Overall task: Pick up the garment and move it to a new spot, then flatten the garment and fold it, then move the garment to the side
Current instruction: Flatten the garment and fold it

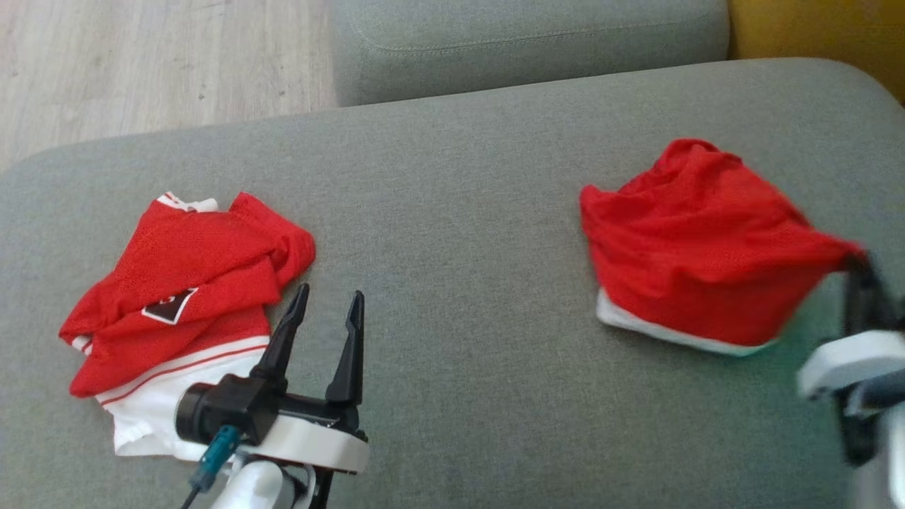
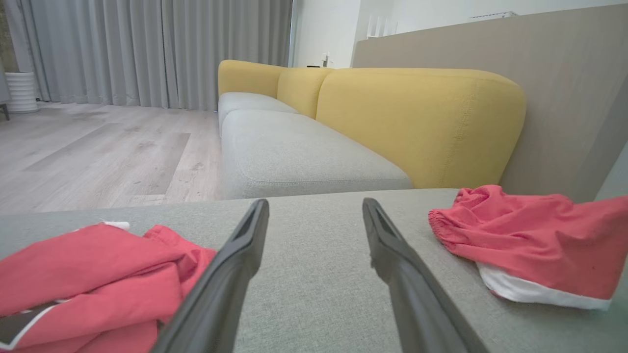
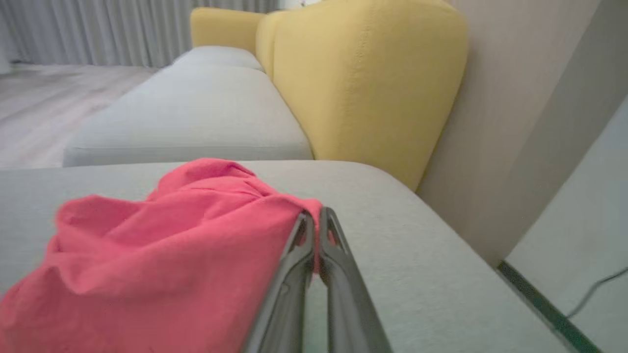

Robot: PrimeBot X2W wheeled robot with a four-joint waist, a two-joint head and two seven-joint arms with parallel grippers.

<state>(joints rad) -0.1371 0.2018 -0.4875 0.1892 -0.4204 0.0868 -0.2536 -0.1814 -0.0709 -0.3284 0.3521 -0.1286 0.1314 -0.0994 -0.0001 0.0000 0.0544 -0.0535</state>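
A red garment (image 1: pixel 700 247) with a white hem lies crumpled on the right of the grey cushion (image 1: pixel 452 212). My right gripper (image 1: pixel 855 265) is shut on its right corner, which is pulled up into a point. In the right wrist view the two fingers pinch a red fold of the garment (image 3: pixel 162 260) at the gripper (image 3: pixel 314 220). My left gripper (image 1: pixel 329 300) hovers open over bare cushion, just right of a second red and white garment (image 1: pixel 184 283). From the left wrist the gripper (image 2: pixel 314 208) shows nothing between its fingers.
A second grey seat cushion (image 1: pixel 530 42) lies beyond the near one, with yellow backrests (image 2: pixel 417 117) along the right. Wooden floor (image 1: pixel 141 63) shows at the far left. A beige wall panel (image 3: pixel 515 122) stands close on the right.
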